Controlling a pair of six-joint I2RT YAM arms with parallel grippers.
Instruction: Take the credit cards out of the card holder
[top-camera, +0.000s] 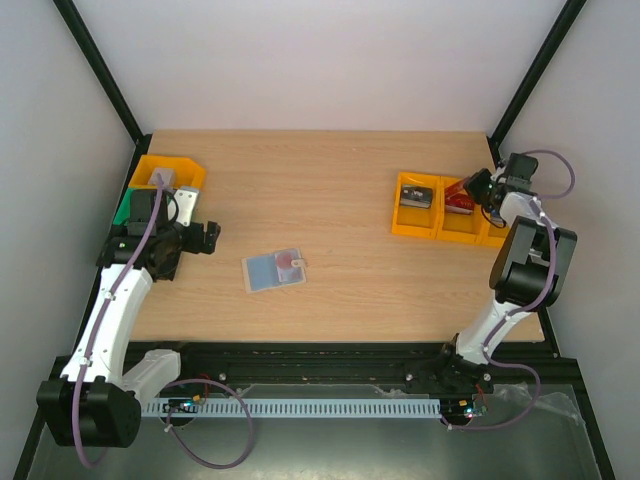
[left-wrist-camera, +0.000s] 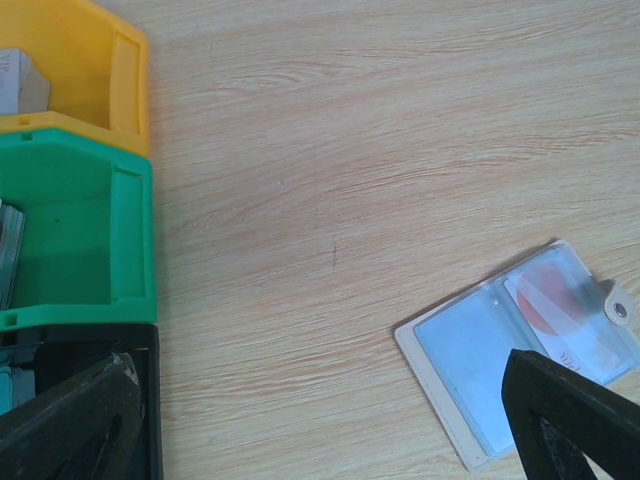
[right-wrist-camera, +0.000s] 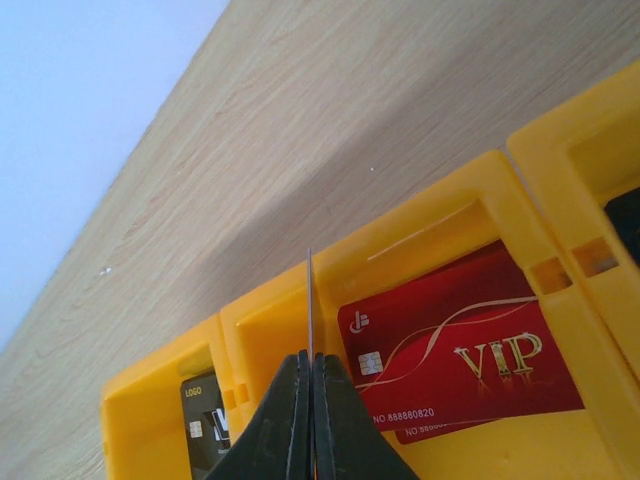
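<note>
Card holder (top-camera: 272, 270): laid open and flat on the table (top-camera: 350, 180), blue inside facing up, snap tab (left-wrist-camera: 620, 311) on its right edge.
Red card (left-wrist-camera: 548, 298): seen under the clear sleeve of the card holder's right half, beside the tab.
Left gripper (top-camera: 207, 238): held left of the card holder and apart from it. The jaws are spread wide and nothing is between them.
Left bins: a yellow bin (top-camera: 190, 170), a green bin (left-wrist-camera: 130, 240) and a black bin (left-wrist-camera: 140, 350) are lined up further left of the card holder.
Right gripper (right-wrist-camera: 311, 362): held well right of the card holder, over a row of yellow bins (top-camera: 440, 232). The fingers are pressed together. A thin pale line runs up from the tips, and it cannot be told whether this is a held thing.
VIP card (right-wrist-camera: 460, 355): red, lying flat in one bin of that row, with a second red card (right-wrist-camera: 425, 433) partly covered beneath it.
Black card (right-wrist-camera: 203, 420): seen in the neighbouring bin.
</note>
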